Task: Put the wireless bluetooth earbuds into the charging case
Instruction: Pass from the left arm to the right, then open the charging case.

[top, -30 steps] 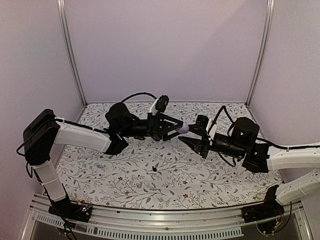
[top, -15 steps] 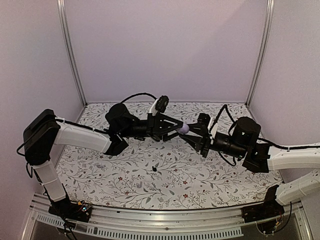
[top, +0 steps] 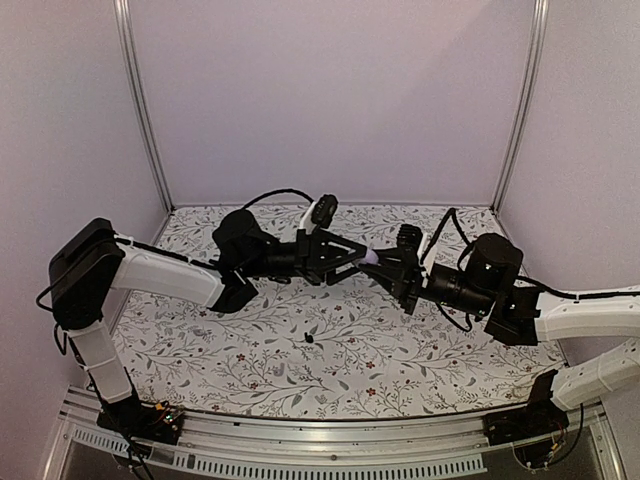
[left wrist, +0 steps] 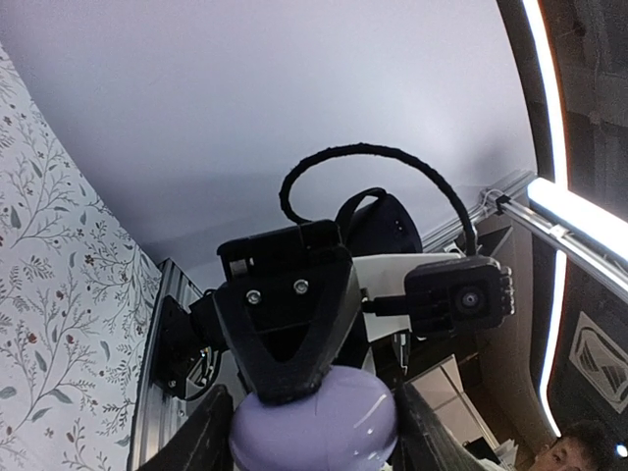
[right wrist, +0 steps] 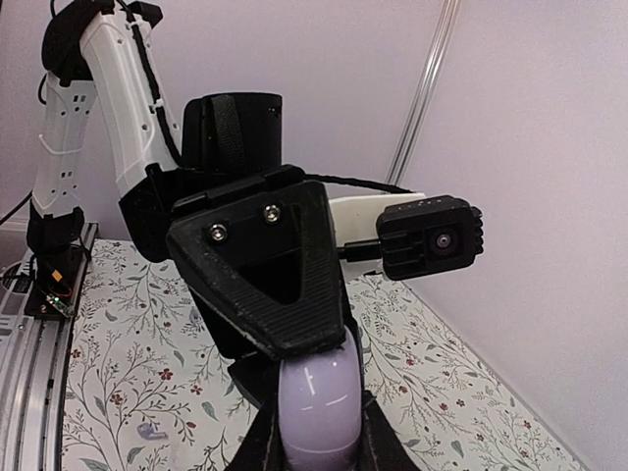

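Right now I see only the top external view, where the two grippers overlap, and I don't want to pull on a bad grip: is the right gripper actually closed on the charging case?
Observer: Yes. In the right wrist view the charging case sits pinched between the fingers of the right gripper.
Operator: And the left one?
Observer: The left wrist view shows the left gripper clamping it too, one finger on each side.
Operator: How do the two grips sit against each other?
Observer: Seen from the left wrist, one right finger lies over the case's top, between the two left fingers.
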